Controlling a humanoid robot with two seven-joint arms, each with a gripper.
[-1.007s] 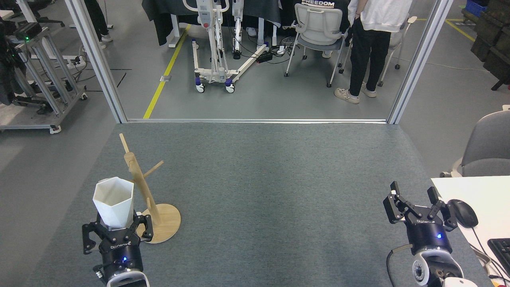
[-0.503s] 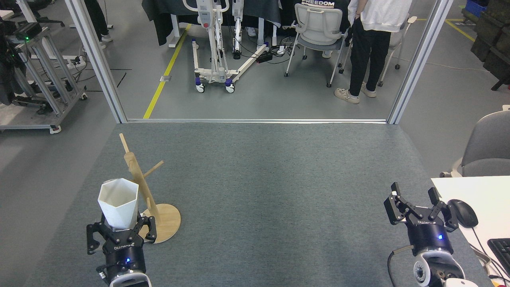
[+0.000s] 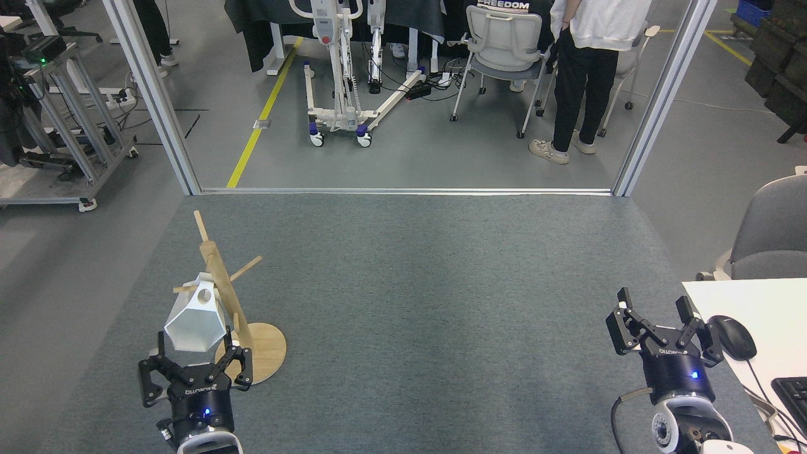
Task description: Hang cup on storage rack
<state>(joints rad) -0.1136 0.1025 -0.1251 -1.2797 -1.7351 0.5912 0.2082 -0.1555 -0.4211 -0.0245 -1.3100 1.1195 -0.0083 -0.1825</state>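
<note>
- Leftmost, the left gripper (image 3: 192, 373), black with unreadable white lettering on its body, has its jaws spread, empty, just below the white faceted cup (image 3: 195, 317).
- That cup hangs rim-down by its small handle on a thin peg of the light wooden mug-tree storage rack (image 3: 236, 309).
- Behind, "FREEDOM" shows on the back of a seated person's dark top (image 3: 503, 5).
- Rightmost, the right gripper (image 3: 659, 328) holds nothing, jaws apart.

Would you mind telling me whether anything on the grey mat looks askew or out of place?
Nothing looks damaged. The cup hangs tilted on a peg of the storage rack, its handle over the peg, as intended.
</note>
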